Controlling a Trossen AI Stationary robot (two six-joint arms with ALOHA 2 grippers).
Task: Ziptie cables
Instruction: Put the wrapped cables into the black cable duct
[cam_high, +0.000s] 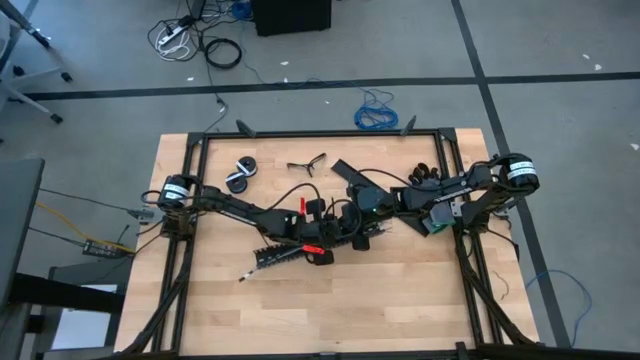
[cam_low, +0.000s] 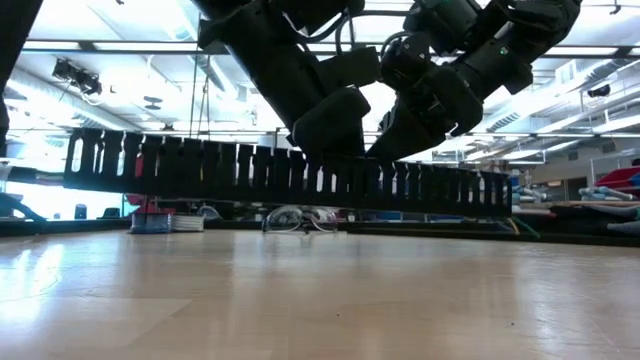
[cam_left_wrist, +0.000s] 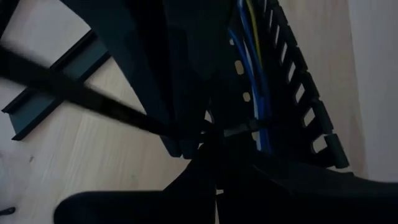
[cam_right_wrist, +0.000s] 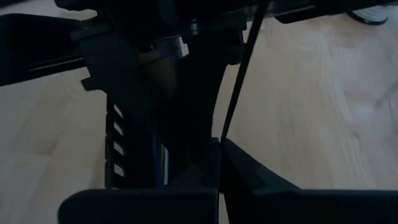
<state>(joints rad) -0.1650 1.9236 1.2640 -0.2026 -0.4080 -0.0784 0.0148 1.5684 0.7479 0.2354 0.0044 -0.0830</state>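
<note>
A long black slotted strip lies slantwise at the table's middle. In the low view the strip shows above the table top. Blue and yellow cables run inside it and also show in the right wrist view. A thin black ziptie crosses the cables. My left gripper and my right gripper meet over the strip's right part. Both are shut on the ziptie. My left gripper pinches the ziptie between its two fingertips, close beside the cables. From there the free strip runs off straight and taut, away from the slotted strip. A short piece goes on across the cables. My right gripper pinches the thin ziptie strip between its two fingertips, next to the slotted strip's wall. The strip runs straight and taut away from the fingers, out of the picture.
A black tape roll, a small dark tool and a second black strip lie at the table's far side. A dark object sits by the right arm. A blue coiled cable lies on the floor beyond the table.
</note>
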